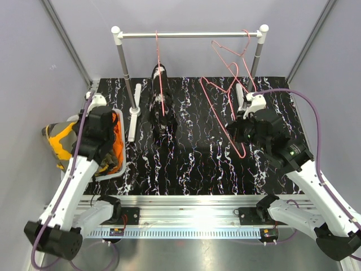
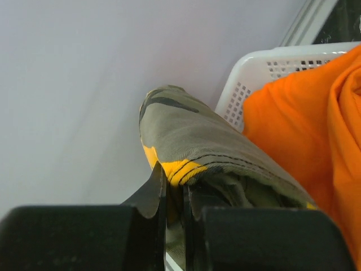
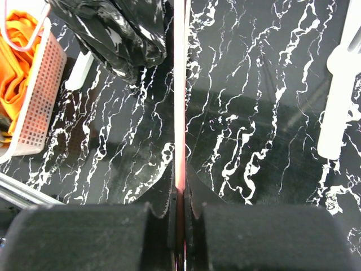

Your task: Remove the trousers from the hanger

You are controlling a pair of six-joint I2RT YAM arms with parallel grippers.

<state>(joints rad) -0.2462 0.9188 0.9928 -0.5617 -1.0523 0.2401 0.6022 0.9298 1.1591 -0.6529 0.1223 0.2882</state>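
**Ana:** What hangs on the big rack (image 1: 192, 35)?

**Ben:** The black speckled trousers (image 1: 162, 110), on a pink hanger (image 1: 158, 62).

**Ana:** And the others?

**Ben:** The orange trousers (image 2: 304, 130) lie in the white basket (image 2: 254, 73). The olive trousers (image 2: 192, 135) stick out past its left side, by the wall.

**Ana:** Who holds those?

**Ben:** The left gripper (image 2: 174, 189). Its fingers pinch the yellow edge, with the cloth right between them.

**Ana:** And the right gripper (image 3: 179, 191)?

**Ben:** Its fingers squeeze a thin bare hanger (image 3: 179, 84), apart from the black speckled trousers.
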